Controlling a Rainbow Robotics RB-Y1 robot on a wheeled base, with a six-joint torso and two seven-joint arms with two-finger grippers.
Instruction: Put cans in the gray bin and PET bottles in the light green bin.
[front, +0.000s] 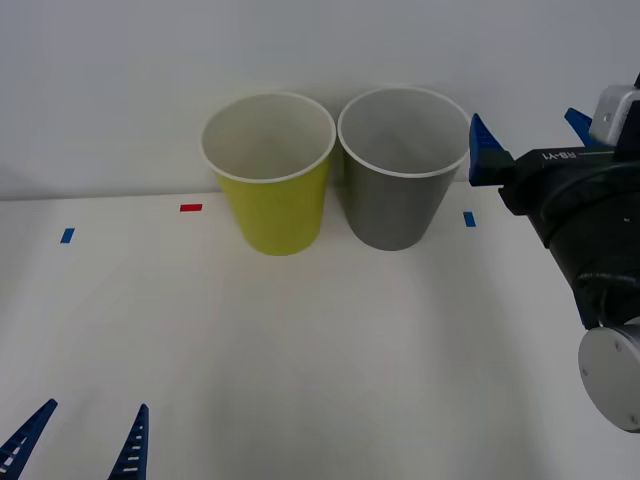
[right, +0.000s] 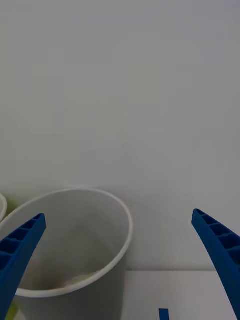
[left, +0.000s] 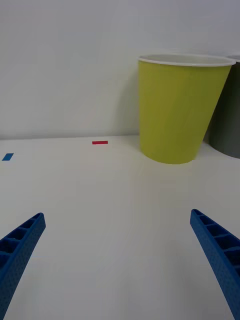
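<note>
The light green bin (front: 275, 210) and the gray bin (front: 390, 210) stand upright side by side at the back of the white table, green on the left. My right gripper (front: 530, 138) is raised just right of the gray bin's rim and stands open with nothing between its fingers. In the right wrist view, the right gripper (right: 119, 215) looks over the gray bin (right: 75, 235), where a pale patch lies low inside; I cannot tell what it is. My left gripper (front: 97, 406) is open near the front left edge, facing the light green bin (left: 175, 110). The cans and PET bottles are out of view.
A red tape mark (front: 190, 207) and blue tape marks (front: 67, 235) (front: 469, 218) lie on the table (front: 320, 340). A plain white wall rises right behind the bins. The gray bin's side (left: 227, 120) shows beside the green one in the left wrist view.
</note>
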